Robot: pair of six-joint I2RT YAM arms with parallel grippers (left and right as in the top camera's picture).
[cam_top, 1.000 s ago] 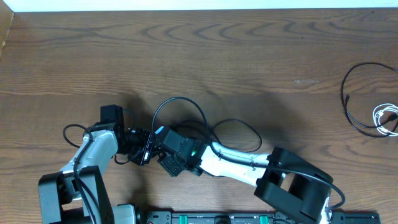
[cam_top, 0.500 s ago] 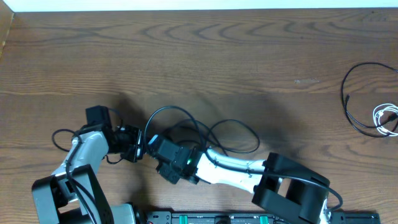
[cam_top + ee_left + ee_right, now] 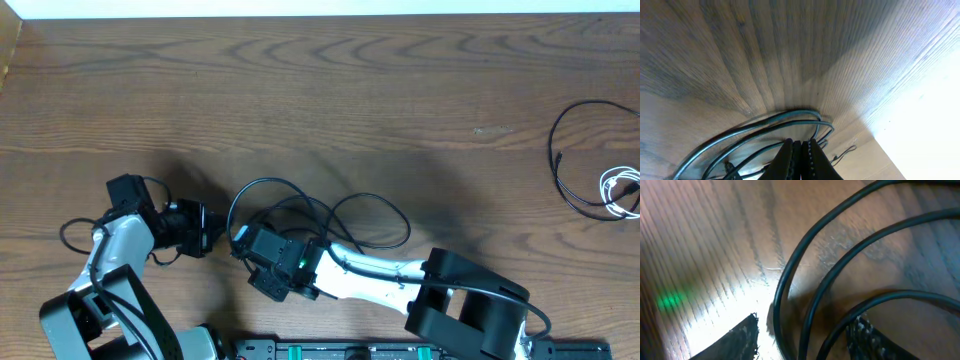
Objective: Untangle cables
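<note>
Three strands of the black cable (image 3: 815,229) are running right between the right gripper's (image 3: 805,322) spread fingers, so it's sitting nearer. The left gripper (image 3: 800,157), pressed together, is hanging just left of the loops.

Far half: bare table (image 3: 320,80) wood except for cables at the right edge — open passage.
Centre front: black cable loops (image 3: 268,181) spread around both arms, barring low passes.
Between arms: left gripper (image 3: 209,229) and right gripper (image 3: 238,238) nearly meet — no gap.
Right edge: another black cable (image 3: 552,150) and a white cable (image 3: 618,185), well apart from the arms.
</note>
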